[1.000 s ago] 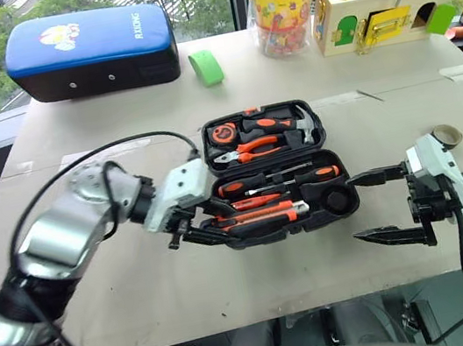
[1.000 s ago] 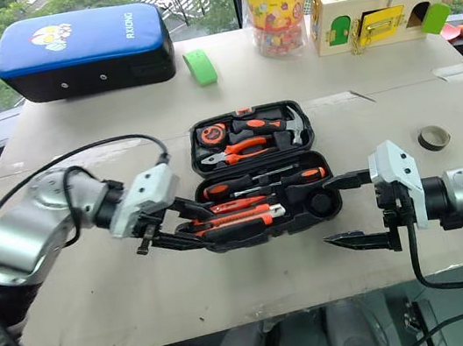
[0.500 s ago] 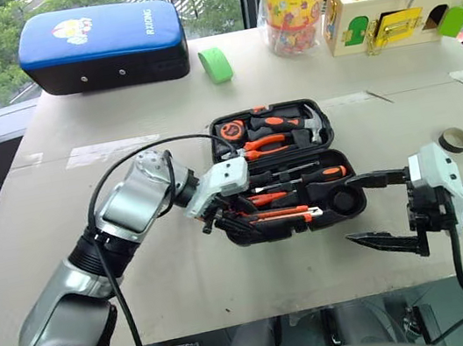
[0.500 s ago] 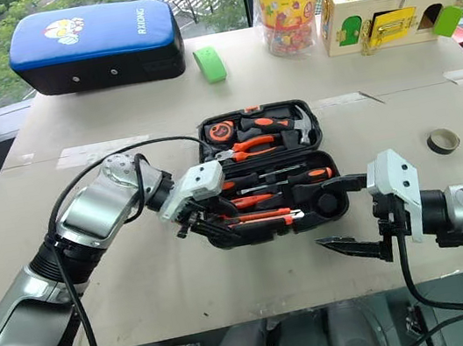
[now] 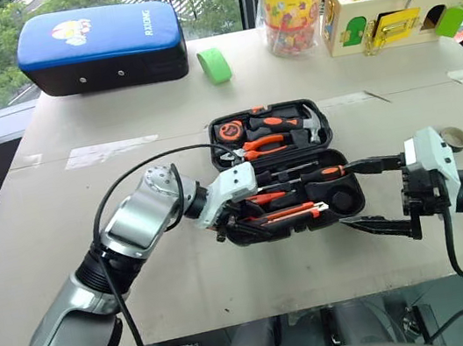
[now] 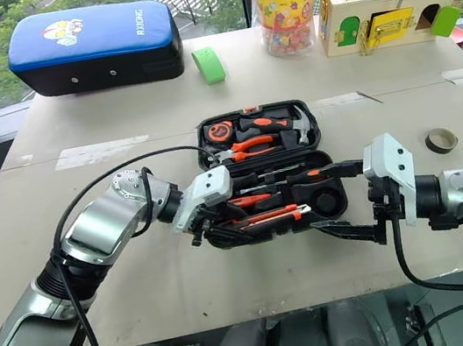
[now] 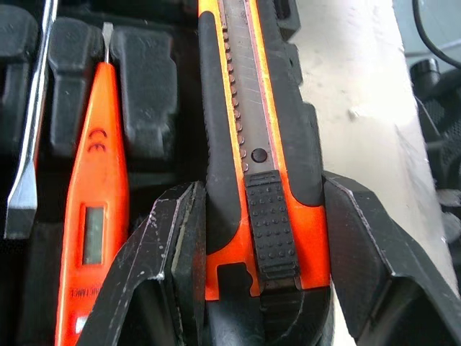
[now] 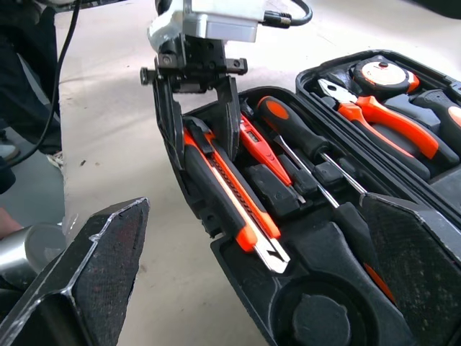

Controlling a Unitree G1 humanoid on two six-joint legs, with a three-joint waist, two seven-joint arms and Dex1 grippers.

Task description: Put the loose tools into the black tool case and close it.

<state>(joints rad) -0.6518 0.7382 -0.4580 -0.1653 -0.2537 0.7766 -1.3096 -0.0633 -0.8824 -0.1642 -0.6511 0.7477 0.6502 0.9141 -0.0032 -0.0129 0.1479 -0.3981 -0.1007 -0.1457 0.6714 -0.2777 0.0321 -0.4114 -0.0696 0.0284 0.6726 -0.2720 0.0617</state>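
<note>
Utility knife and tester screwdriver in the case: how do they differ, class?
The utility knife is broad, orange and black with a ridged slider; the tester screwdriver is slim and all orange. The left gripper straddles the knife; the tester lies untouched. Both lie lengthwise in the black tool case.

"RXIONG" is printed on the blue-topped padded case (image 6: 90, 47) at the table's far left corner, and "CE" is marked on the slim orange tester screwdriver (image 7: 92, 216).

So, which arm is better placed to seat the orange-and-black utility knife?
Left. Its claw straddles the orange-and-black utility knife lying over its recess in the black moulded-plastic tool case. The right claw is open, beside the case.
</note>
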